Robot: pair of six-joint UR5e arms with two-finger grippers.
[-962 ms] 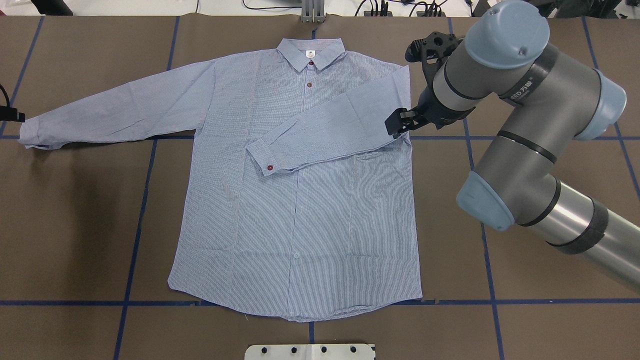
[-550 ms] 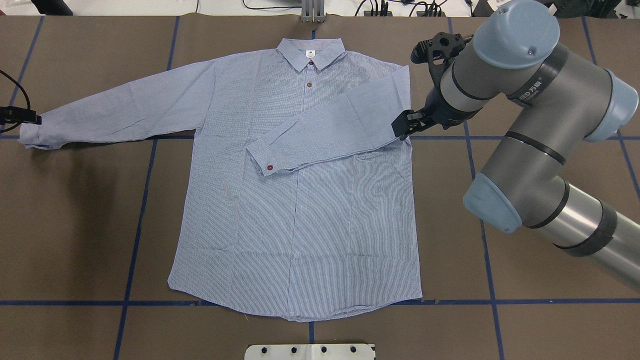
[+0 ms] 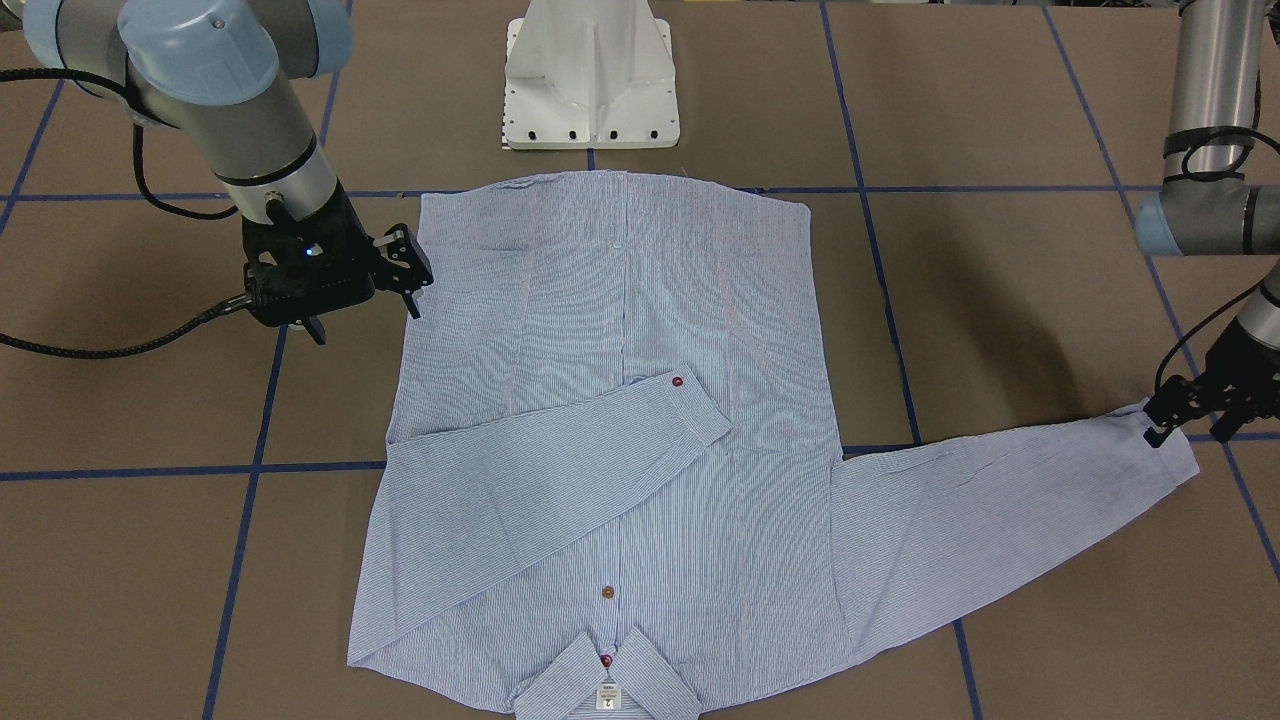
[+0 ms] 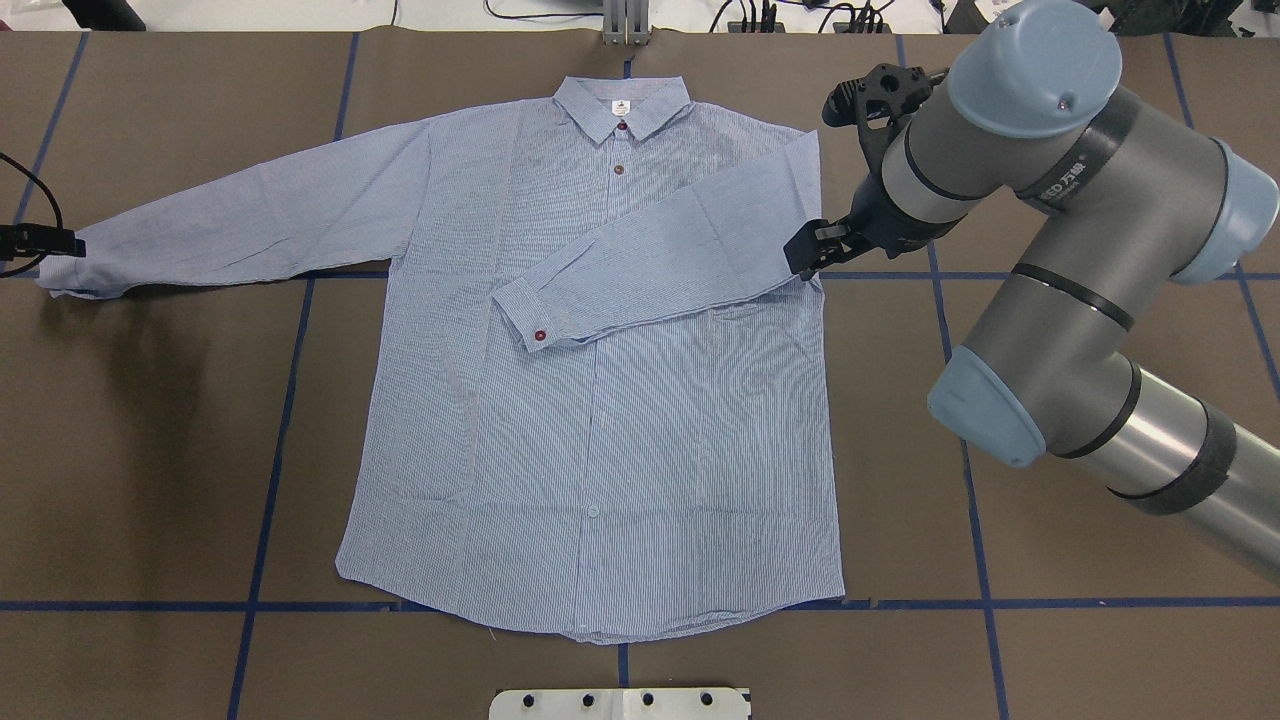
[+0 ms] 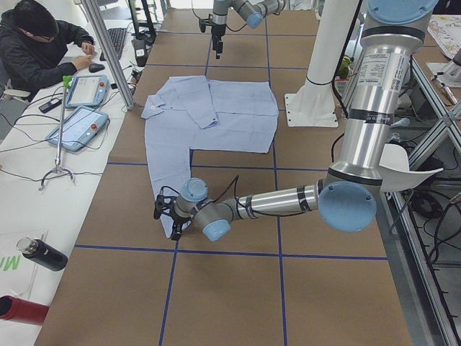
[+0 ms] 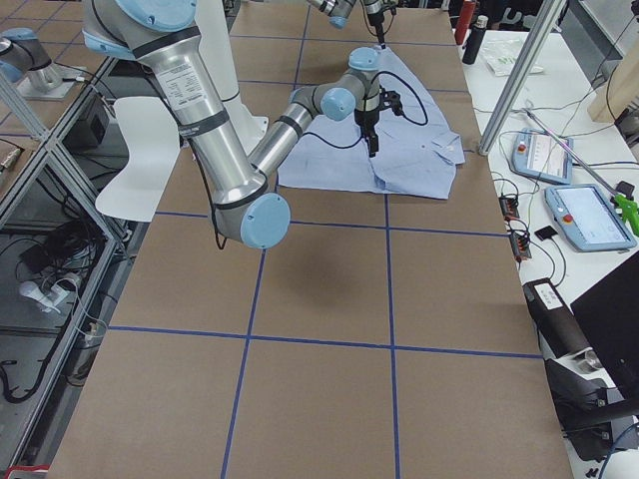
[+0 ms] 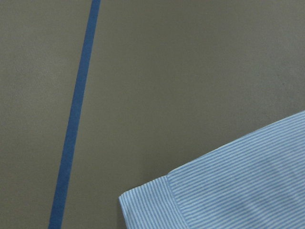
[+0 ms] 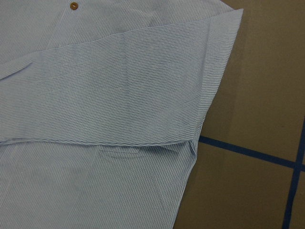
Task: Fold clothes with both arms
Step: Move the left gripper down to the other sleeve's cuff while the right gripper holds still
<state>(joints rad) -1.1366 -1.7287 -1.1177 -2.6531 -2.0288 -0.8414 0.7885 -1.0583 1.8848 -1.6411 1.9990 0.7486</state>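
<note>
Far left of the collar (image 4: 650,105), the left gripper (image 3: 1188,432), fingers spread, sits at the cuff (image 3: 1175,465); its sleeve (image 4: 250,220) runs lengthwise back toward the collar. The shirt (image 4: 620,450) lies flat; the right gripper (image 3: 365,322), also spread, is right of the collar.

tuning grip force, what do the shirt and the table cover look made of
The shirt looks like thin woven cloth, maybe cotton or a blend, matte: fine stripes, soft creases, flat folds. The table cover looks like matte brown paper or card: flat, even, no glare.
</note>
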